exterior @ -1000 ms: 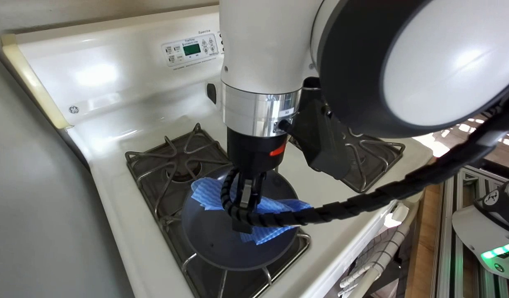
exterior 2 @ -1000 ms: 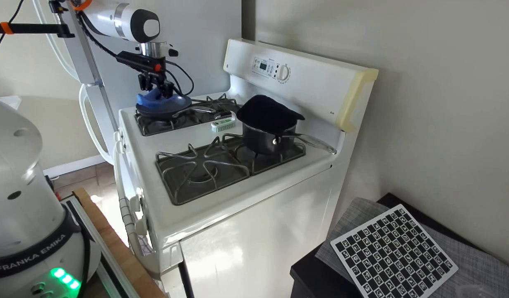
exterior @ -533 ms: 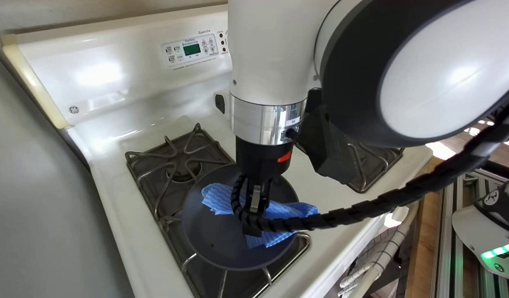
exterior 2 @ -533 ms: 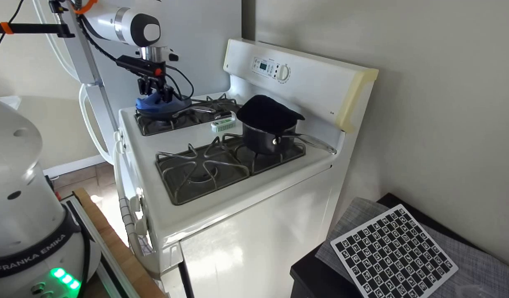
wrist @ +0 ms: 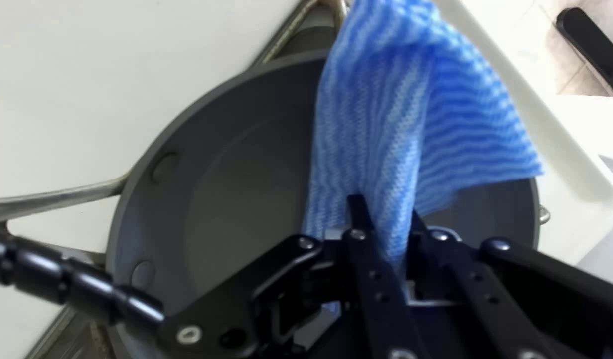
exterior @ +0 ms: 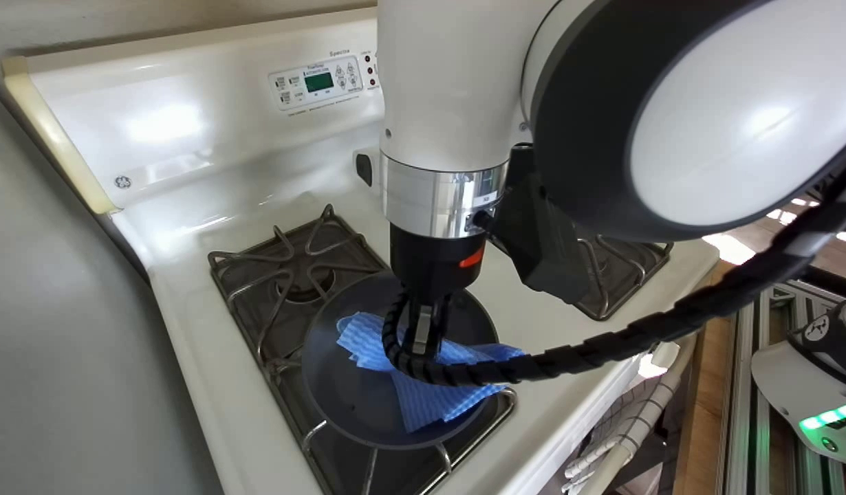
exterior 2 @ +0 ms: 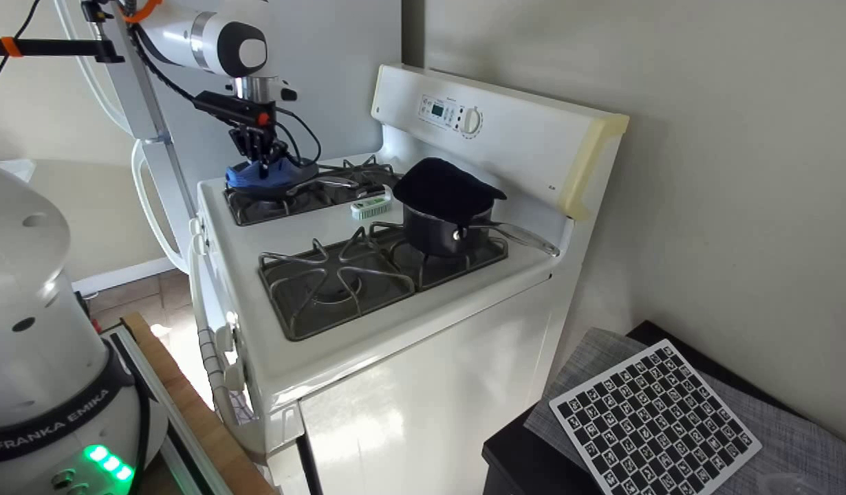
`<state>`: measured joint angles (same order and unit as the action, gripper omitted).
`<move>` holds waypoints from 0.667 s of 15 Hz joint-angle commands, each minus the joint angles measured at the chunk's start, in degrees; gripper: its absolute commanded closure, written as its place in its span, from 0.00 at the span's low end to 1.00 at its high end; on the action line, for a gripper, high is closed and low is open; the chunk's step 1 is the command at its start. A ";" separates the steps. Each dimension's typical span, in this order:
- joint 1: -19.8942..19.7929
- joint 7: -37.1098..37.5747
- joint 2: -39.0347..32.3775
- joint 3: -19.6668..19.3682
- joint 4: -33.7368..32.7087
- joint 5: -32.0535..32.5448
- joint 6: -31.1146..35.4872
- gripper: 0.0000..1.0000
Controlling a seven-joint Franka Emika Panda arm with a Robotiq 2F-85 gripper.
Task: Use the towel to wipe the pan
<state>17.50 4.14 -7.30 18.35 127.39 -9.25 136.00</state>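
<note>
The blue striped towel lies bunched across the shallow dark pan. One end of the towel reaches over the pan's rim. The towel and pan also show in an exterior view, with the pan on the stove grate. In another exterior view, the towel sits under the fingers and the pan's metal-looking handle points away from it. My gripper points down inside the pan, slightly open around a fold of the towel. In an exterior view the cable hides the fingertips. The gripper shows its fingers slightly apart.
A deep dark pot with a black cloth over it stands on the far grate. A small green and white item lies between the grates. A grey appliance wall rises beside the stove. A checked cloth hangs at the stove's front.
The arm has moved down and slightly right in an exterior view. The fingers, shut half a second ago, have parted slightly, with the towel between them; its front corner has shifted.
</note>
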 commanded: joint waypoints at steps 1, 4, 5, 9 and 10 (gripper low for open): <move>0.13 0.76 0.49 -0.37 0.02 0.36 0.08 0.59; 0.09 1.16 0.89 -0.75 0.55 1.46 0.32 0.34; 0.05 1.23 0.99 -0.91 0.65 1.69 0.47 0.27; -0.22 1.41 1.33 -1.48 0.99 2.66 0.47 0.60; -0.28 1.37 1.38 -1.60 1.06 2.79 0.30 0.68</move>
<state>17.21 4.30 -6.96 17.19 127.35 -7.95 136.00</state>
